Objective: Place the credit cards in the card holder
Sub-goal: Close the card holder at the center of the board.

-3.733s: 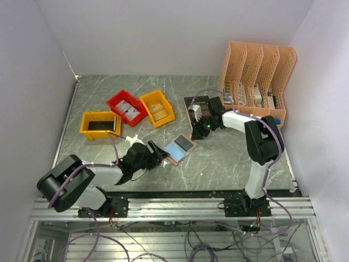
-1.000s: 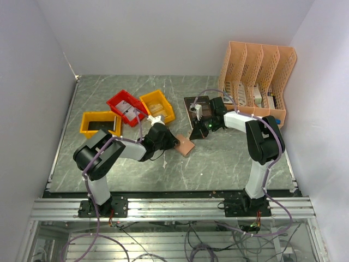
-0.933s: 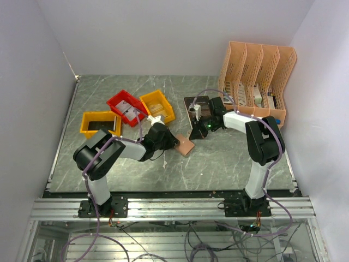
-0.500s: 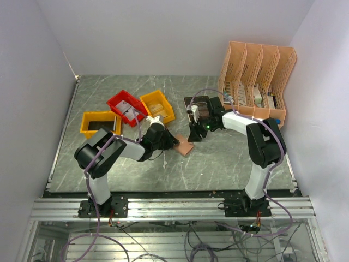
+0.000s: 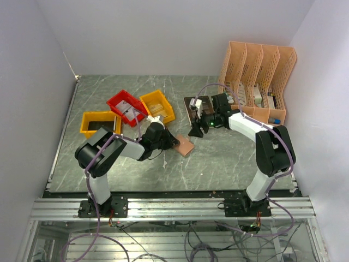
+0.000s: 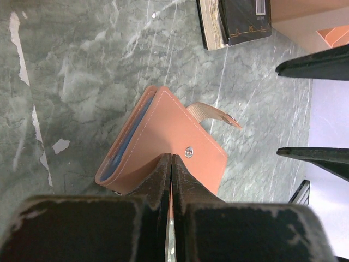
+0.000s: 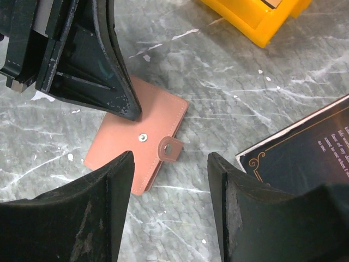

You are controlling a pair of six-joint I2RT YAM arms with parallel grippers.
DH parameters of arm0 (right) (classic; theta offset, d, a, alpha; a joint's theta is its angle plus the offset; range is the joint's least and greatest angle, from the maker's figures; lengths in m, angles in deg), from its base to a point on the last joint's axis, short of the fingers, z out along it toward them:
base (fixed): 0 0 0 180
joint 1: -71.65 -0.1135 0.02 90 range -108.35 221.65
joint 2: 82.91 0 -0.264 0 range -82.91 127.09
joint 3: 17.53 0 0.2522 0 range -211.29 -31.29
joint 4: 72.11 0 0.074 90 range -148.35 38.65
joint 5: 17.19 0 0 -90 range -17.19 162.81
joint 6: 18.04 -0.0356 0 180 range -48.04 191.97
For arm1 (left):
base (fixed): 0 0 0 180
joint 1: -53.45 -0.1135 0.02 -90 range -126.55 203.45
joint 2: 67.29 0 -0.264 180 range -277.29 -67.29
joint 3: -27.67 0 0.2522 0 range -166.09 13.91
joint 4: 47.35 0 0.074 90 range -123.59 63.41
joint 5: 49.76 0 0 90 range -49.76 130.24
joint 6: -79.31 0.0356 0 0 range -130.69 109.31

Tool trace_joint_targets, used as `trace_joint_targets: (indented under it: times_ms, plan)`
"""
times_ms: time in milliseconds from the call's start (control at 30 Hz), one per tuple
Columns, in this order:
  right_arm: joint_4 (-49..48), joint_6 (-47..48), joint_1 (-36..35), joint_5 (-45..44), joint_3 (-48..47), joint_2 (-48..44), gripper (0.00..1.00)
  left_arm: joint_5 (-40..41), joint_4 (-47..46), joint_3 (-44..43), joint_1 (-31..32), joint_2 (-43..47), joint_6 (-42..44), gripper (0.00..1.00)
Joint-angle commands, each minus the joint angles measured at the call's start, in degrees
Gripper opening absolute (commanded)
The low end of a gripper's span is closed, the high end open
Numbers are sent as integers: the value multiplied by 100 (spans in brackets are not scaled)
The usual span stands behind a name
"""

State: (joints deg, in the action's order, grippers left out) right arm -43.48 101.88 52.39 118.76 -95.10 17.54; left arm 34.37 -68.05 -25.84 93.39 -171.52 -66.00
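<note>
I am resting my left gripper (image 6: 172, 161), fingers closed together and clasping nothing, on the near edge of the folded card holder (image 6: 177, 136), which is lying on the table (image 6: 71, 82). Beyond it, my right gripper (image 7: 169, 158) is hanging partly open and empty, beside the black book (image 7: 305, 155).

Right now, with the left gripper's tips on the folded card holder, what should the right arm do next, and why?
Probably lower the open right gripper onto the strap. The card holder lies folded under the shut left gripper, but its strap sticks out loose, off the snap stud.
</note>
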Motion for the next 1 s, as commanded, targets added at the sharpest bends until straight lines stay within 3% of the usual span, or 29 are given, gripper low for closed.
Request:
trace_joint_targets:
  times_ms: [0,300,667,800,967]
  plan:
    - [460,238,-136,-197,-338,241,54,-240,307,-49,-16,-207,148,7]
    - [890,448,-502,-849,-672,546,52,-315,207,-16,-58,-269,93,7]
    - [1014,305,-519,-1137,-852,726,29,-373,132,32,-79,-255,56,7]
    - [1020,284,-517,-1131,-856,752,27,-390,77,71,-99,-252,30,7]
    - [1077,253,-519,-1039,-914,765,14,-365,109,79,-93,-232,37,7]
